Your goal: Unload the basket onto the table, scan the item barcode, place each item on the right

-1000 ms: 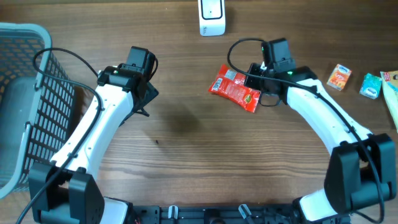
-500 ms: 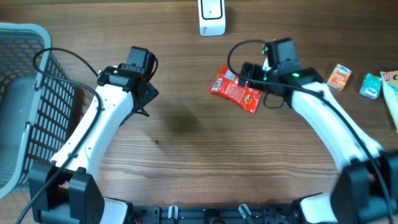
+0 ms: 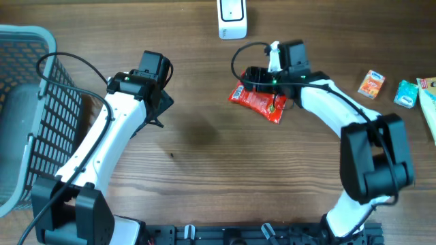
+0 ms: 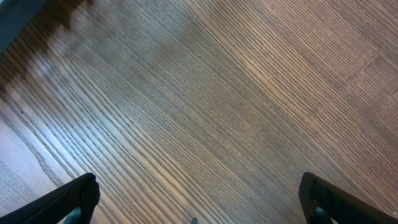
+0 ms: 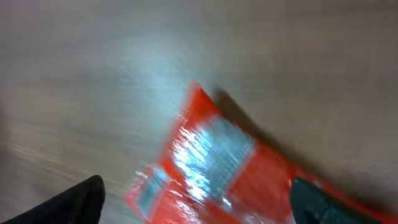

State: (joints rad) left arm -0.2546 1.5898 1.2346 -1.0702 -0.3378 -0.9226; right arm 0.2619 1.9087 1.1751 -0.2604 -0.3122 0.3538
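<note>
Red packet (image 3: 261, 102) flat on table (image 3: 204, 170), right of centre, long axis running 10 to 4 o'clock in overhead view. Right gripper (image 5: 200, 200) over its 10 o'clock end, fingers spread wide, packet between and ahead of tips, not pinched. Wrist view blurred, contact unclear. Left gripper (image 4: 198, 200) also spread wide over bare table, well off at packet's 9 o'clock. Right arm nearer. White scanner (image 3: 231, 19) at packet's 11 o'clock, so carry likely goes that way.
</note>
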